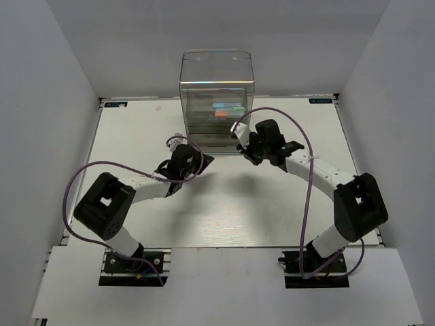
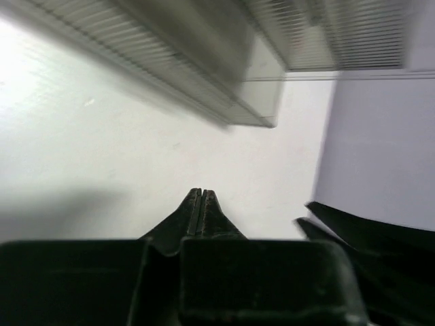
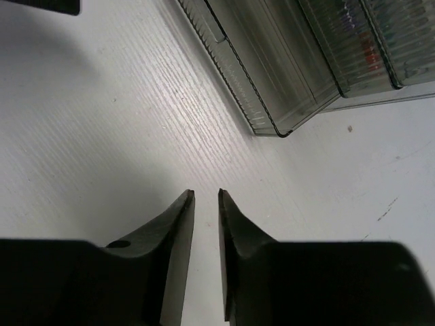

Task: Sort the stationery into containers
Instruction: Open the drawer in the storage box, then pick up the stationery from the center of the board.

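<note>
From my station, the left fingers [image 2: 202, 198] were pressed together with nothing between them. Their tips sat low over the white counter [image 2: 102, 156], just short of a bottom corner of the clear drawer organiser [image 1: 216, 81]. The right fingers [image 3: 206, 197] stood a little apart and held nothing; bare counter showed through the gap. They too pointed at the organiser's base, near a front corner, without touching it.

In the overhead view the organiser stood upright at the far middle of the counter. Both arms reached in toward its front, one from each side.

The stationery I could see was inside it: light-blue, mint-green and orange markers [image 1: 228, 109] lay in one of the upper drawers, behind the ribbed plastic. Through the right wrist camera I caught a red smear in a drawer, possibly a pen, but the ribbing blurred it too much to say.
</note>
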Controlling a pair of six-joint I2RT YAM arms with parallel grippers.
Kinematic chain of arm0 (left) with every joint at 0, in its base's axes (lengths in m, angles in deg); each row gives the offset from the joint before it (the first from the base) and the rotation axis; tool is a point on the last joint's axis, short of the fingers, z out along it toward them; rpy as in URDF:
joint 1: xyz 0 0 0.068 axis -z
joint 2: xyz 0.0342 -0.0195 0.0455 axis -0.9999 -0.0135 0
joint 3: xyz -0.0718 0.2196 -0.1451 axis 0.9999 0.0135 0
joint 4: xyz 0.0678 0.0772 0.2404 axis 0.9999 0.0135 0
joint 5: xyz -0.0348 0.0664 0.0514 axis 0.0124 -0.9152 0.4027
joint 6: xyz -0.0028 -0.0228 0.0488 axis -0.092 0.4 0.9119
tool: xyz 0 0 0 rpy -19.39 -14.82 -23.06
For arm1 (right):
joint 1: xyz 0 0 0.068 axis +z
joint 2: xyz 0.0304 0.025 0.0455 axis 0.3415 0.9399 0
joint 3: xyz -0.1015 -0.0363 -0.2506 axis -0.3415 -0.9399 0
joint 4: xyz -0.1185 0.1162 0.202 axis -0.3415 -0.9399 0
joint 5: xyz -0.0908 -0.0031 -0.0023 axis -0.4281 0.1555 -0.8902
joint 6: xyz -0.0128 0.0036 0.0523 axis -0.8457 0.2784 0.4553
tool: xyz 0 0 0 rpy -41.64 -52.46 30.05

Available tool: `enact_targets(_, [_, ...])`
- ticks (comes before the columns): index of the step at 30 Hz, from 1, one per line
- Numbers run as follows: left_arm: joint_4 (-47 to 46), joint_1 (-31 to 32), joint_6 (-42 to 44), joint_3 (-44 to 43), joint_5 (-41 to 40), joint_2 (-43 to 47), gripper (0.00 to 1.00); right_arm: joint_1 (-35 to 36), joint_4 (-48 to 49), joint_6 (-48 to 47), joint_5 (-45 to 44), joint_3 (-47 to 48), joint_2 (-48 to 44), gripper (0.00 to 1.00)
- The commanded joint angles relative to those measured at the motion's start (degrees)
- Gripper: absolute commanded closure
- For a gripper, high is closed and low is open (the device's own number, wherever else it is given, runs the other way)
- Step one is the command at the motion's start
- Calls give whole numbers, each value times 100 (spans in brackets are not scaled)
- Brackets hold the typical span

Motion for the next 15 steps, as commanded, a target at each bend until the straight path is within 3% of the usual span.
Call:
enact_targets(1, [1822, 14, 283, -15, -256, 448, 100, -24, 182, 167, 5, -95, -198, 76])
enact_targets(2, [2288, 14, 335, -321, -335, 449, 100, -24, 182, 194, 5, -105, -189, 100])
enact_targets(5, [3924, -47, 686, -973, -722, 501, 99, -15, 59, 378, 5, -166, -154, 100])
enact_targets(6, [4267, -99, 809, -1113, -932, 501, 91, -33, 15, 413, 31, -192, -128, 100])
enact_targets(7, [4845, -100, 1002, -1358, -1021, 501, 72, -33, -46, 553, 75, -227, -84, 100])
enact_targets(9, [5366, -100, 1152, -1571, -1475, 501, 53, -42, -134, 712, 154, -298, -66, 100])
enact_targets(11, [5974, -152, 1380, -1791, -1785, 501, 40, -33, -161, 844, 259, -385, -66, 98])
enact_targets(15, [6563, -152, 1776, -1932, -2312, 554, 30, -24, -152, 1029, 330, -587, -101, 93])
